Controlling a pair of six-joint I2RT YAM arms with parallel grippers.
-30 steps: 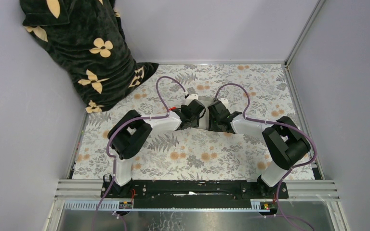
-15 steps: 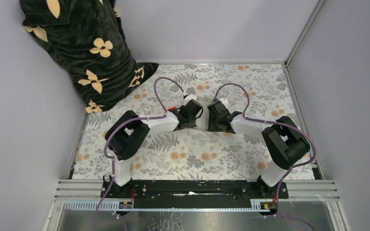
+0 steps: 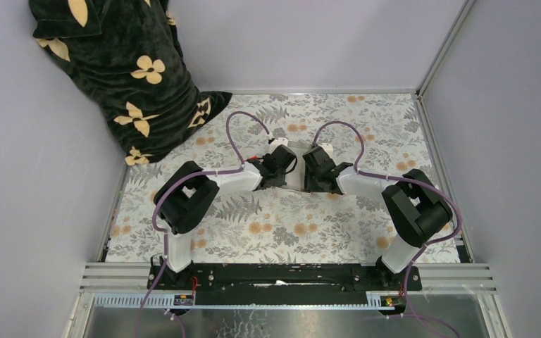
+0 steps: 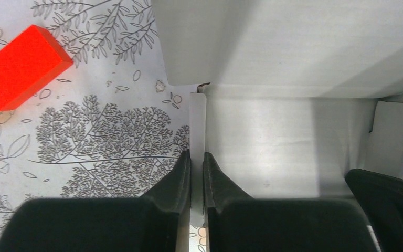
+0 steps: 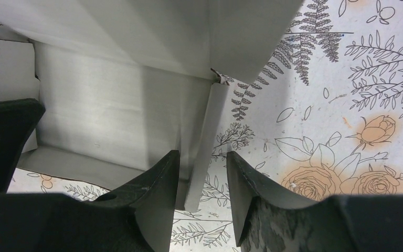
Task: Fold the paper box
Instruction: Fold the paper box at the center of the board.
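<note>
Left fingers [image 4: 180,181] have closed on a wall of the paper box [image 4: 288,136].

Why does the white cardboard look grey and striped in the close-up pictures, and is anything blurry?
Left wrist view: the paper box is white, but its raised walls seem to throw soft grey shadow bands across it; the red block looks crisp. Right wrist view: the same banded shading, with the floral table cover sharp. Top view: flat, even light, no harsh shadows.
</note>
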